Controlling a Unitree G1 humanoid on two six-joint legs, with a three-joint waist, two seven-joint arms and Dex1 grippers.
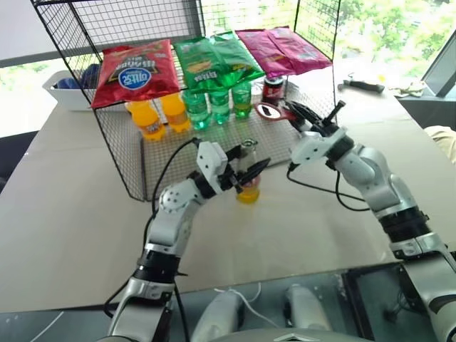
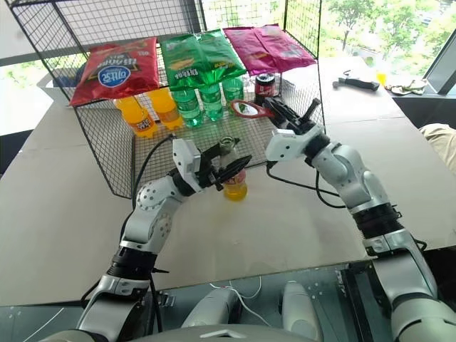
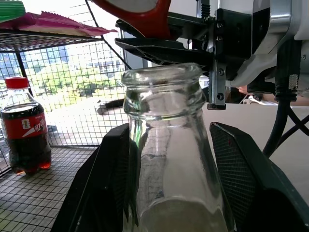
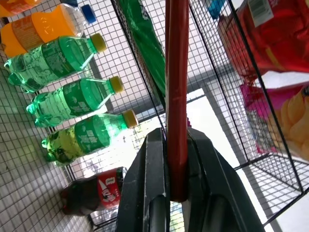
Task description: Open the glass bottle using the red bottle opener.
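Glass bottle [image 1: 248, 178] stands upright on the table [image 1: 71, 214], just in front of the near edge of the wire rack [image 1: 128, 142]. Yellow drink fills its lower part; the mouth is bare in the left wrist view, with no cap on it. Left gripper [image 1: 246, 174] has its jaws set on either side of the bottle's neck, one black finger [image 3: 101, 183] beside each flank of the glass, letting it go.

Right gripper [image 1: 303, 117] is raised to the right of and beyond the bottle, apart from it. Its jaws are clamped tight on the slim handle of the red bottle opener [image 1: 269, 110]; the loop head points left and away, over the rack floor.

Farther back, on the rack floor: two orange soda bottles [image 1: 160, 117] at left, three green bottles [image 1: 217, 103] in the middle, a dark cola bottle [image 1: 273, 87] at right. On the rack's upper shelf lie snack bags, red [image 1: 135, 71], green [image 1: 214, 60] and magenta [image 1: 285, 50].
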